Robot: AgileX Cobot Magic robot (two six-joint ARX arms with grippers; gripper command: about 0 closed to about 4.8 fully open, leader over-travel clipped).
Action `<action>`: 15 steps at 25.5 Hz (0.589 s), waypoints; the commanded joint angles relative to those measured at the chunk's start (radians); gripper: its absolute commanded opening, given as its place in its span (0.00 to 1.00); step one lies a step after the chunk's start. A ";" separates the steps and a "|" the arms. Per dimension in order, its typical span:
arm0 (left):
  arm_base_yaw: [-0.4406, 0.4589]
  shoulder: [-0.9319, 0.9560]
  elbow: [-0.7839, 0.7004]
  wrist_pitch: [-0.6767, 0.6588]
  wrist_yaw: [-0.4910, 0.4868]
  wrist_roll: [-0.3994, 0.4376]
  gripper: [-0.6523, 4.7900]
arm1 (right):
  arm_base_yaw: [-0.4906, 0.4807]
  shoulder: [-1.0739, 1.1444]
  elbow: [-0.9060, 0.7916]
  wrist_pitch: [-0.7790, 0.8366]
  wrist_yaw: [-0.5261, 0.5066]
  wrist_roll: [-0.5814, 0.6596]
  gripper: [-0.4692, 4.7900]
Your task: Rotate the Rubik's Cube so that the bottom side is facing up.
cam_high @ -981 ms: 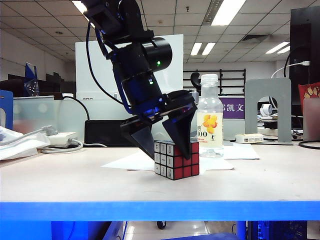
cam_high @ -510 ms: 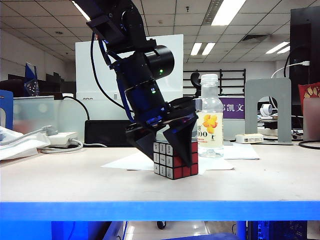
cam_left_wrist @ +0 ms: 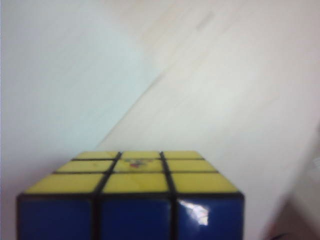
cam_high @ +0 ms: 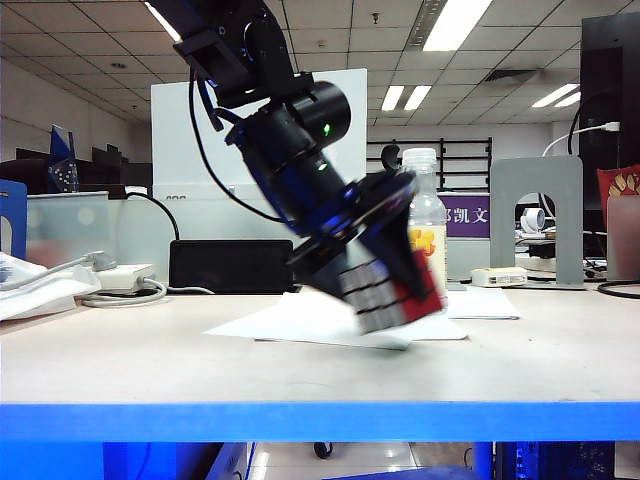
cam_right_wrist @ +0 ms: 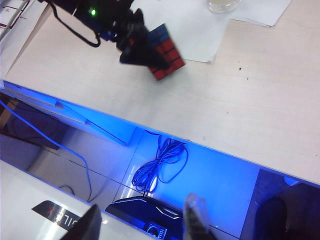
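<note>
While the left gripper clamps the Rubik's Cube between its dark fingers, the cube hangs tilted just above a white sheet of paper on the table, in front of a clear bottle. Motion blur hides whether the cube's lowest corner touches the paper. On the bottle's label only part of a yellow flower print shows beside the gripper; no lettering is readable. The left wrist view shows the cube's yellow face with a small mark on its centre sticker, and a blue face beside it. A purple sign far behind carries white Chinese characters. The right gripper hangs off the table's front edge, its fingers spread and empty.
</note>
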 commanded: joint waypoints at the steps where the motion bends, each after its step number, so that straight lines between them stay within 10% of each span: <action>1: -0.002 -0.005 0.005 0.174 0.185 -0.180 0.34 | 0.001 -0.001 0.003 0.013 0.014 -0.026 0.49; 8: 0.000 -0.005 0.005 0.617 0.415 -0.584 0.35 | 0.001 -0.001 0.008 0.023 0.037 -0.040 0.50; 15: 0.000 -0.005 0.003 1.135 0.412 -1.138 0.57 | 0.001 0.000 0.147 0.104 0.176 -0.135 0.53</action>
